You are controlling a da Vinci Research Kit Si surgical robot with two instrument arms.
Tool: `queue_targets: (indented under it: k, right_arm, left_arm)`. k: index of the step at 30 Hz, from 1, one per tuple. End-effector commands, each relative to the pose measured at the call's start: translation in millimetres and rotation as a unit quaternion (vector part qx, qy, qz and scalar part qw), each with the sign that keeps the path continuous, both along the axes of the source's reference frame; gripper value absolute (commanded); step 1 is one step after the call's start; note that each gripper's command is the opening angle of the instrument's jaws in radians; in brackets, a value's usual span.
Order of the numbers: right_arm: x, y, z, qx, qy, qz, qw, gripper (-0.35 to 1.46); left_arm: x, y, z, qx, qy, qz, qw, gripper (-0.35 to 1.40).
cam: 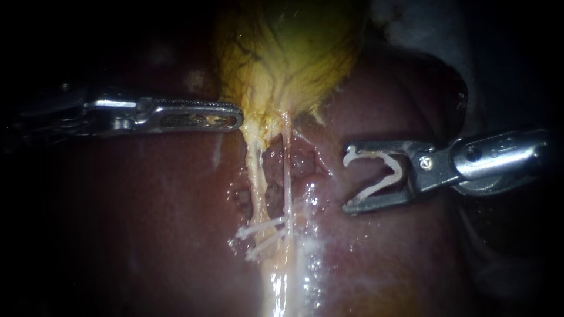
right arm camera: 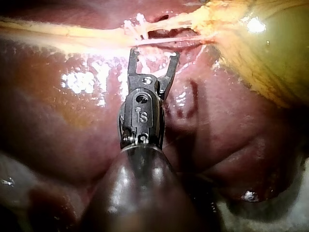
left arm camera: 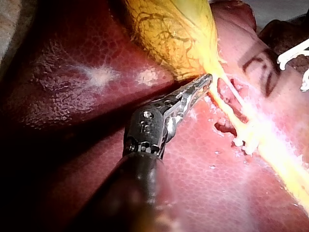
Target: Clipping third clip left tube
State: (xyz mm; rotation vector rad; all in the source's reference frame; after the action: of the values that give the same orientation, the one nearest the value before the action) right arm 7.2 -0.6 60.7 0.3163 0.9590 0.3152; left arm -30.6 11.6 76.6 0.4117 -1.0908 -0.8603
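Observation:
Two pale tubes run down from the yellow gallbladder (cam: 288, 53) over the liver (cam: 147, 205): the left tube (cam: 255, 170) and the right tube (cam: 286, 164). Two white clips (cam: 264, 232) cross the left tube low down. My left instrument (cam: 235, 116) has its jaws shut on the gallbladder's neck, which also shows in the left wrist view (left arm camera: 207, 79). My right instrument (cam: 348, 176) stands to the right of both tubes, apart from them. Its jaws stand wide and hold an open white clip (cam: 376, 187). In the right wrist view, that instrument (right arm camera: 154, 53) points at the tubes, close to the placed clips (right arm camera: 137, 24).
Wet, glistening fluid (cam: 311, 246) lies on the liver beside the tubes below the clips. Pale cloth (cam: 423, 29) shows at the upper right behind the liver's edge. Raw, dissected tissue (cam: 302, 161) lies between the right tube and my right instrument.

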Motion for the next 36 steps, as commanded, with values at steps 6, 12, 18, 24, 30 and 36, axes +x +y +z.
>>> queue_targets:
  k: [6,12,18,24,30,36]
  right_arm:
    - [0.0,0.0,0.0,0.002,0.004,-0.001,1.0,0.59]
    - [0.0,0.0,0.0,0.004,0.006,-0.004,1.0,0.59]
    - [0.3,0.1,0.1,0.021,0.025,-0.024,0.9992,0.58]
    - [1.9,0.3,0.2,0.079,0.07,-0.048,0.9932,0.54]
    - [4.5,0.2,0.7,0.137,0.107,-0.031,0.9842,0.54]
    - [7.1,0.1,1.8,0.177,0.127,-0.028,0.9756,0.54]
  left_arm:
    - [1.1,0.7,-1.5,0.006,-0.002,0.003,1.0,-0.35]
    - [3.3,2.7,-5.1,0.012,-0.005,-0.006,0.9999,-0.35]
    - [4.5,3.6,-7.4,0.008,-0.011,-0.015,0.9998,-0.35]
    - [4.4,3.5,-7.3,0.007,-0.01,-0.016,0.9998,-0.35]
    - [4.4,3.5,-7.4,0.007,-0.01,-0.016,0.9998,-0.35]
    - [4.4,3.4,-7.5,0.007,-0.01,-0.016,0.9998,-0.35]
